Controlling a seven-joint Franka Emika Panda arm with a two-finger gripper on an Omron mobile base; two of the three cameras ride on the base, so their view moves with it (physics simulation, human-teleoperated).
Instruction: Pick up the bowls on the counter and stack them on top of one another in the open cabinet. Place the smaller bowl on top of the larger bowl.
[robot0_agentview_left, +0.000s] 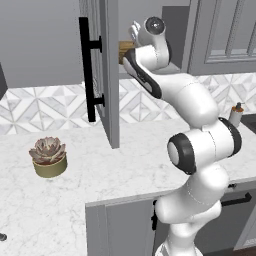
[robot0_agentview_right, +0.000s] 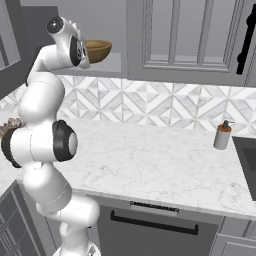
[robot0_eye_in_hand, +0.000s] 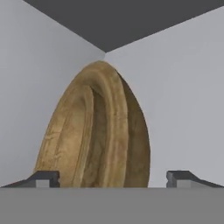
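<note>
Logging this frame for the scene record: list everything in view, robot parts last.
Round light-brown wooden bowls: apparently two nested, on the open cabinet's shelf.
Grey wall cabinet door: one, black bar handle, swung open.
White marble counter: one, over grey base cabinets.
Olive-green succulent pot: one, on the counter's left.
Soap dispenser bottle: one, pale, near the sink.
Panelled grey wall cabinet: one, shut.
White arm's tool: fingers apart, in front of the bowls.

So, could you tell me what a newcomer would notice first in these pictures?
Probably the white arm reaching high into the open cabinet, where a brown wooden bowl sits on the shelf by its hand. In the hand view the bowl fills the space between the parted fingers. On the marble counter, a potted succulent stands left of the door.
</note>
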